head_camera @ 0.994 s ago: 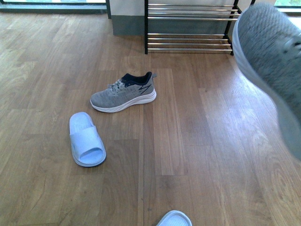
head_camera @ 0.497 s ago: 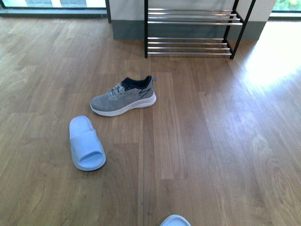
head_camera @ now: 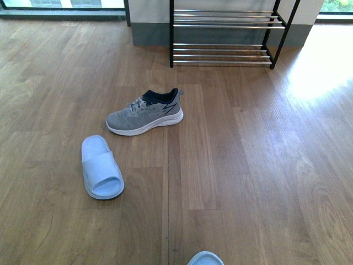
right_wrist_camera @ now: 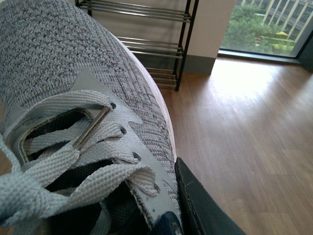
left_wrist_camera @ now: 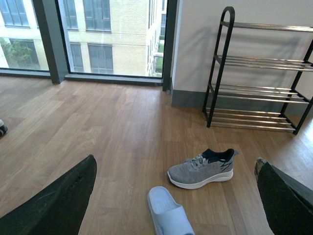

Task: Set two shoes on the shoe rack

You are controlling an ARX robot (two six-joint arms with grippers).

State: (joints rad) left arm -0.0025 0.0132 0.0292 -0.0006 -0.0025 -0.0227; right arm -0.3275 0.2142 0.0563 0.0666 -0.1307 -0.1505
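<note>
A grey knit sneaker with pale laces (right_wrist_camera: 88, 98) fills the right wrist view. The right gripper (right_wrist_camera: 193, 200) seems clamped on it, one dark finger against its side. The left gripper (left_wrist_camera: 174, 166) gapes wide, empty. On the wood-plank floor (head_camera: 248, 165) lie a pale blue foam slide (head_camera: 101, 167) and a white-soled grey sneaker (head_camera: 144, 113). Beyond them stands the black-framed, chrome-barred shoe rack (head_camera: 223, 49).

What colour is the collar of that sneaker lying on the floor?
Navy blue, above a grey knit upper. The front view shows the sneaker best.
</note>
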